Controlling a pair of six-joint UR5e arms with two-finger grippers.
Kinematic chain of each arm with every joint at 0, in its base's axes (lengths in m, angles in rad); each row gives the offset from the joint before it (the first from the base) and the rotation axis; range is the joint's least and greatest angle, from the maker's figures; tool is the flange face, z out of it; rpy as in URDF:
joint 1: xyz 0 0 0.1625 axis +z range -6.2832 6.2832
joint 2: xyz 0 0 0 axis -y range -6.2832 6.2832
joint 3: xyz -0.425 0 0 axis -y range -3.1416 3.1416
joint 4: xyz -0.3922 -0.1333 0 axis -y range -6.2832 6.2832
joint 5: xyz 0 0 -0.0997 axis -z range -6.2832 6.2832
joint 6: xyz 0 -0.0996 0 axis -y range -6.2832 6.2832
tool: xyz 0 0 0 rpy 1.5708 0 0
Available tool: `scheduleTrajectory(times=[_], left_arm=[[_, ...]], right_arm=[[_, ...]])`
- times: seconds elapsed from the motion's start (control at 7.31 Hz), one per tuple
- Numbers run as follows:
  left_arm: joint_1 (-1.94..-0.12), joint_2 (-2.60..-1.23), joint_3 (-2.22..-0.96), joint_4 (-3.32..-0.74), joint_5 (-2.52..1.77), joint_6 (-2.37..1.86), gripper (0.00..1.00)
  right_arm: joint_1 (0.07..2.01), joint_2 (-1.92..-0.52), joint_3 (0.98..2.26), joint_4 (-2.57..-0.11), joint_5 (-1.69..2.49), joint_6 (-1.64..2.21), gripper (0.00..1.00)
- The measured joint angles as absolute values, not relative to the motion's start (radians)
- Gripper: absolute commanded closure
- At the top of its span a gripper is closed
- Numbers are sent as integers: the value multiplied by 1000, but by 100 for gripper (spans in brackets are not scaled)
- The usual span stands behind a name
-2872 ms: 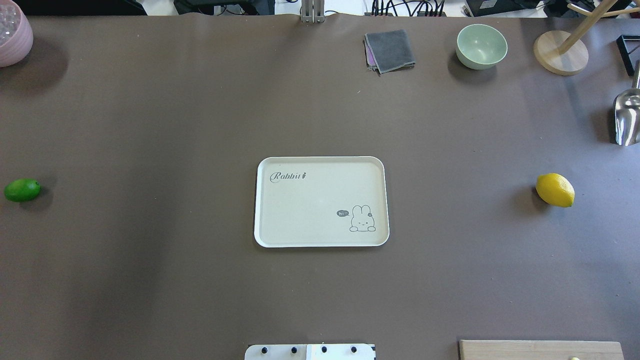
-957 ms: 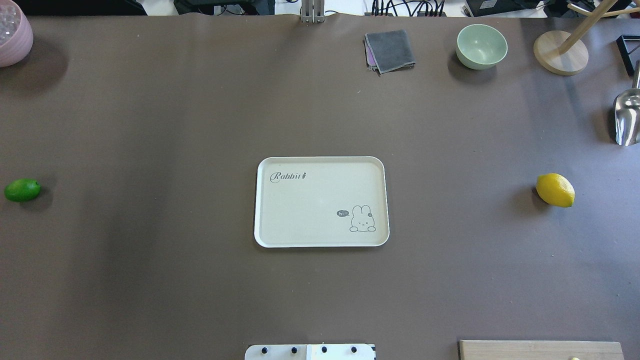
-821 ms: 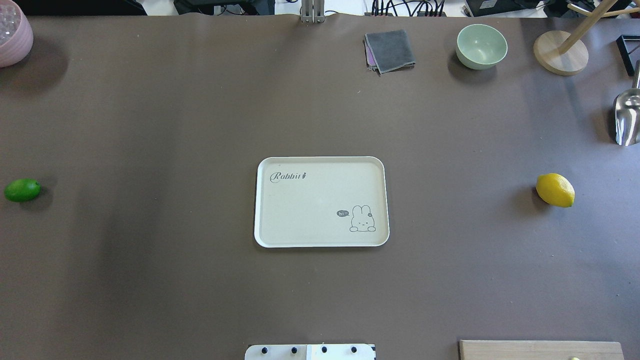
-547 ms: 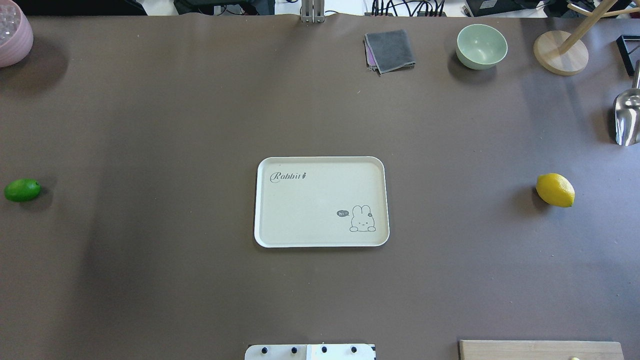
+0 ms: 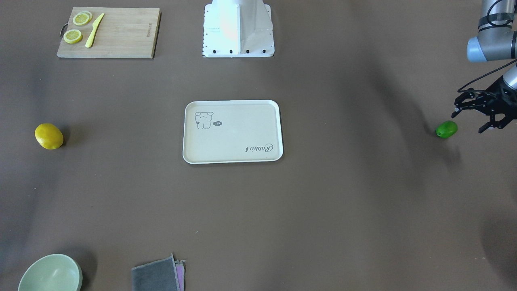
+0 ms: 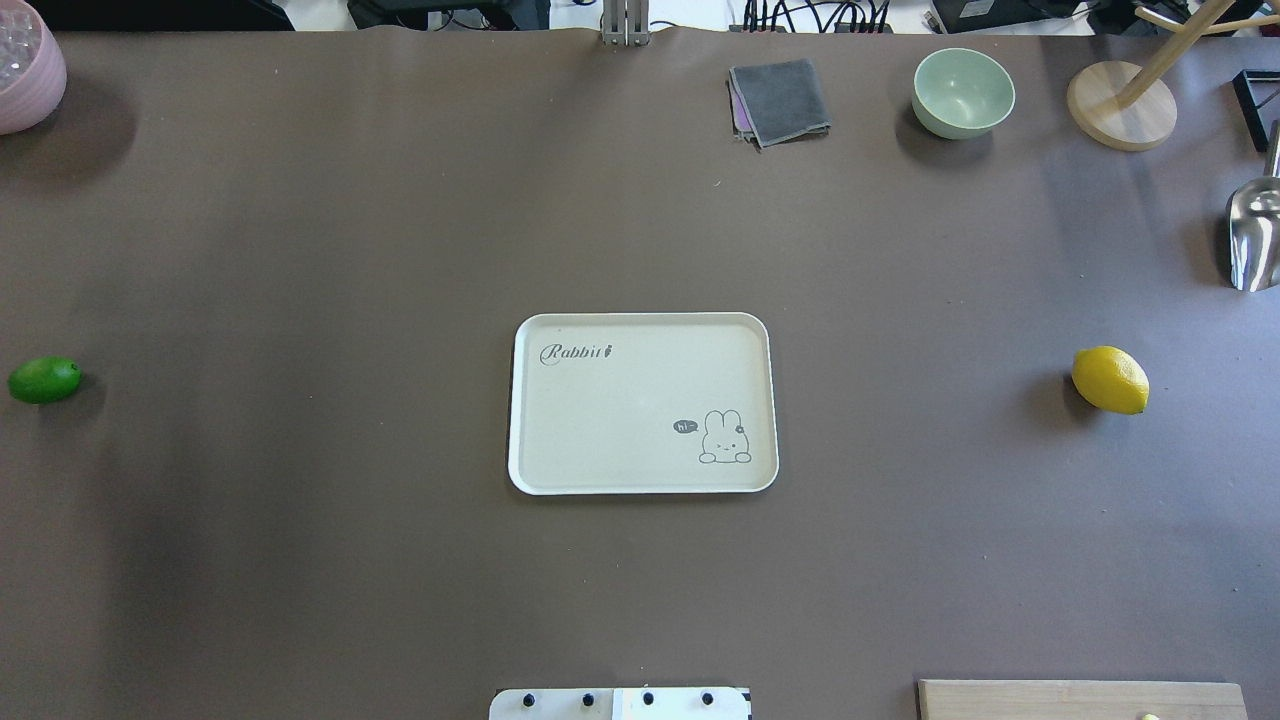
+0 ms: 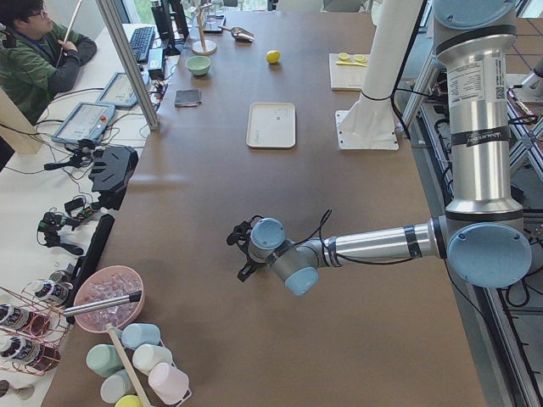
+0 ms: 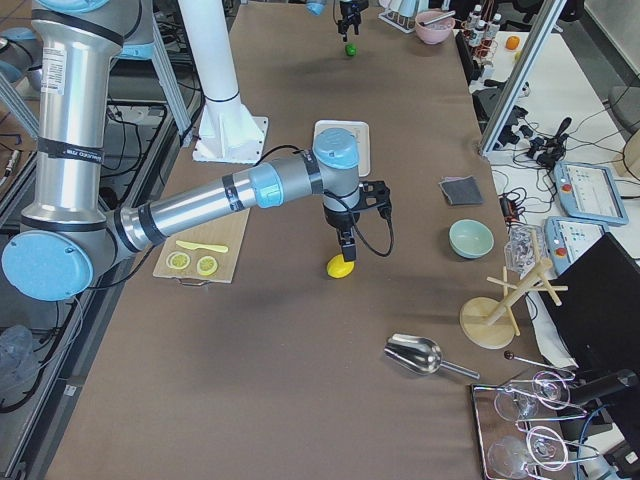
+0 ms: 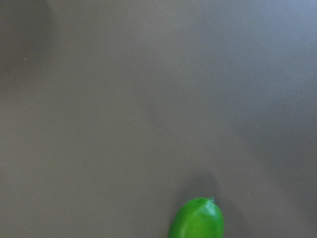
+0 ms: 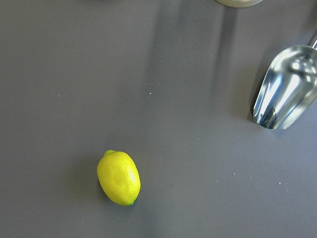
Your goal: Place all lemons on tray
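Observation:
The cream tray (image 6: 640, 400) lies empty at the table's middle; it also shows in the front view (image 5: 232, 137). The green lemon (image 6: 44, 380) lies far left on the table. In the front view my left gripper (image 5: 468, 121) is open and hovers just beside and above the green lemon (image 5: 446, 129); the left wrist view shows it (image 9: 195, 219) at the bottom edge. The yellow lemon (image 6: 1110, 380) lies far right. My right gripper (image 8: 345, 240) hangs just above the yellow lemon (image 8: 340, 266); it is open. The right wrist view shows that lemon (image 10: 119, 177).
A cutting board (image 5: 117, 34) with lemon slices and a yellow knife lies near the robot base (image 5: 238, 28). At the far edge are a grey cloth (image 6: 780, 100), a green bowl (image 6: 962, 92), a wooden stand (image 6: 1120, 105), a metal scoop (image 6: 1255, 235) and a pink bowl (image 6: 25, 70).
Lemons and tray have not moved. A faint shadow on the table's left half has drifted left toward the green lemon.

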State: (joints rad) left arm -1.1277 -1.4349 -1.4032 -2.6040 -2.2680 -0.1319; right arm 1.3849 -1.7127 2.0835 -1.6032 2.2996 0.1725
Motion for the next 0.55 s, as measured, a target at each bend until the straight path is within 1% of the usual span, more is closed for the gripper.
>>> scheduleTrajectory(times=[0.14,0.27,0.41,0.55], left_arm=[[-1111,-1440,-1395,-2614,-2263,-132,3],[-1099,-1449,-1393,-2617,-2262,-132,21],[-1088,-1461,-1392,-2618,-2260,-132,62],[-1075,-1470,-1392,-2618,-2259,-132,91]], right_arm=[[1384,-1712,2083,-1602,2300,172,0],[1384,-1712,2083,-1602,2300,172,0],[1384,-1713,2083,-1603,2300,172,0],[1384,-1714,2083,-1603,2301,172,0]])
